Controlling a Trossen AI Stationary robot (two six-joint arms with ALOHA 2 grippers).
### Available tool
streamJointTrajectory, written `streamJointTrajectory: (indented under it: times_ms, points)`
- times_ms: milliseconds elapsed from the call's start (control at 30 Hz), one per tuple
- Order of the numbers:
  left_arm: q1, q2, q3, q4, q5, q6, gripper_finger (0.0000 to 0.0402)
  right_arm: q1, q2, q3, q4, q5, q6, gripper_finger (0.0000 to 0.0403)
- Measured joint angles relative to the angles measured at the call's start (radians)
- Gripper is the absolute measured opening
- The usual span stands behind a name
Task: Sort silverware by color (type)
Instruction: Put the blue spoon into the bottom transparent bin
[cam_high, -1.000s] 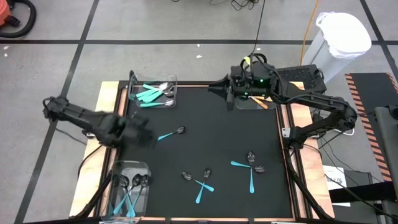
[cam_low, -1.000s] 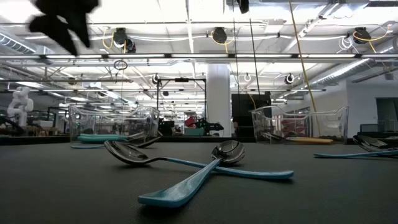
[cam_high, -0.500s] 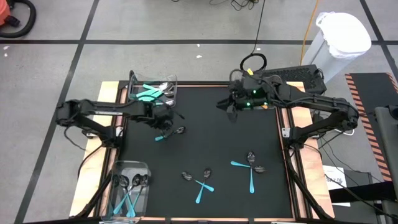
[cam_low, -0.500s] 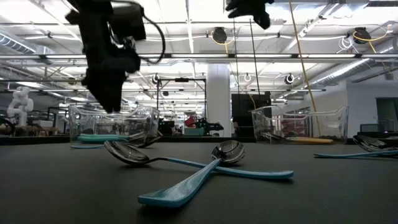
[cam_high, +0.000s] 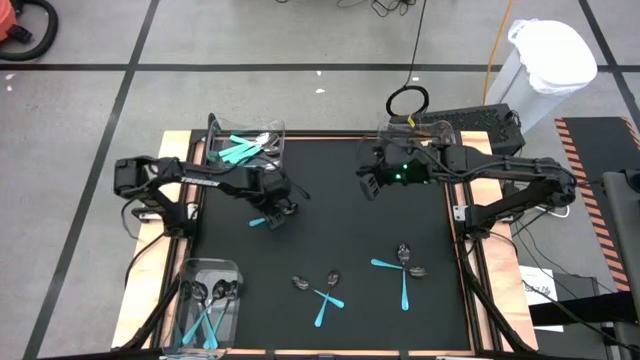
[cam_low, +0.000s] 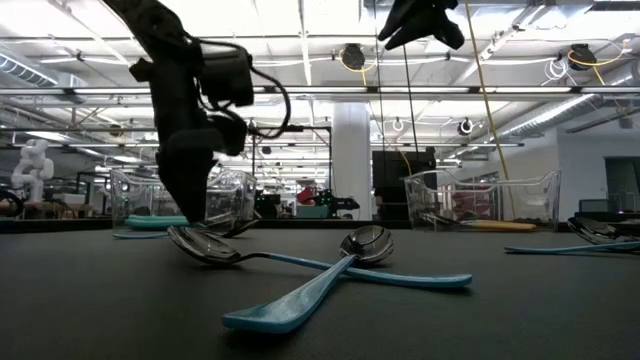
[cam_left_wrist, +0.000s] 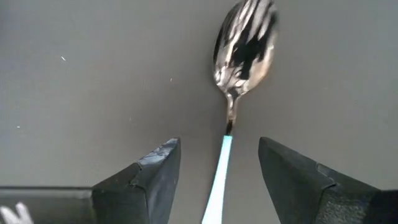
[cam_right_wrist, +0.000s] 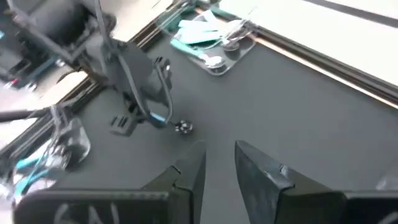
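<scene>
A teal-handled spoon (cam_left_wrist: 244, 50) lies flat on the black mat, left of centre; its handle (cam_high: 258, 221) shows beside my left gripper (cam_high: 272, 212). That gripper points down and is open. Its fingers stand on either side of the teal handle (cam_left_wrist: 219, 177) without touching it, and its fingertips (cam_low: 190, 215) are low over the mat. My right gripper (cam_high: 368, 183) hovers high over the mat's far right part, open and empty (cam_right_wrist: 219, 155). More teal spoons lie crossed near the mat's near edge (cam_high: 325, 290) and to the right (cam_high: 403, 268).
A clear bin with teal spoons (cam_high: 245, 148) stands at the mat's far left corner. Another with teal spoons (cam_high: 207, 305) stands at the near left. A third clear bin (cam_high: 415, 150) sits at the far right, behind my right arm. Bare mat lies in the middle.
My left arm has swung in from the table's left edge toward the single spoon and come down, so its open fingers now straddle the handle. My right gripper has drawn back from the far right bin toward the near edge. The spoon has not moved.
</scene>
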Motion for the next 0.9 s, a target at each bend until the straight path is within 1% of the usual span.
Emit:
streamJointTrajectory:
  times_ms: [200,267,367,567,667,733,800,900]
  points:
    - [0.021,0.094,0.005,0.013,-0.005,0.019,0.0217,0.077,0.008,0.000,-0.010,0.151,0.146,0.0084]
    - [0.028,0.114,0.006,0.014,-0.005,0.030,0.0209,0.111,0.020,0.000,-0.025,0.194,0.213,0.0084]
    - [0.032,0.120,0.006,0.014,-0.026,0.045,0.0178,0.160,0.053,0.000,-0.042,0.242,0.309,0.0084]
    - [0.032,0.117,0.004,0.046,-0.063,0.123,0.0072,0.254,0.167,0.000,-0.070,0.291,0.519,0.0084]
    - [0.032,0.118,0.004,0.059,-0.073,0.127,0.0023,0.285,0.229,0.000,-0.065,0.310,0.616,0.0084]
    - [0.033,0.118,0.004,0.060,-0.076,0.130,0.0009,0.301,0.267,0.000,-0.059,0.314,0.680,0.0084]
    - [0.033,0.118,0.003,0.062,-0.073,0.130,0.0011,0.312,0.300,0.000,-0.048,0.314,0.734,0.0084]
    - [0.034,0.105,0.000,0.071,-0.065,0.150,0.0018,0.319,0.329,0.000,-0.029,0.307,0.757,0.0084]
